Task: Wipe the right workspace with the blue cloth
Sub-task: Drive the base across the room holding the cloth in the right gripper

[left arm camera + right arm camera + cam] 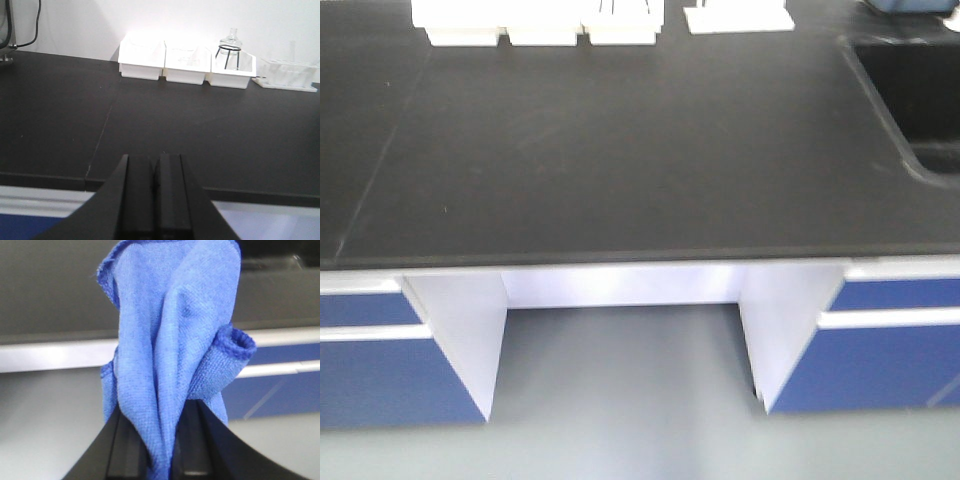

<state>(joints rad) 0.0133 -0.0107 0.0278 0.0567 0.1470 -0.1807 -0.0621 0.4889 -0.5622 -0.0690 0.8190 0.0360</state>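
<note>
Between the fingers of our right gripper point(160, 412) we clamp the blue cloth point(170, 335), its long folds running straight ahead of the tips. Beyond it lies the countertop point(50, 290), forward. Our left gripper point(155, 200) is pressed together, empty.

Your left gripper point(156, 200): jaws were pressed flat together, fingers point(137, 200) lay side by side, wrist aimed forward, tilted slightly down. Your right gripper point(159, 450): jaws were clamped on blue cloth point(170, 330), fabric pinched between fingers point(125, 455), bunched past fingertips.
</note>
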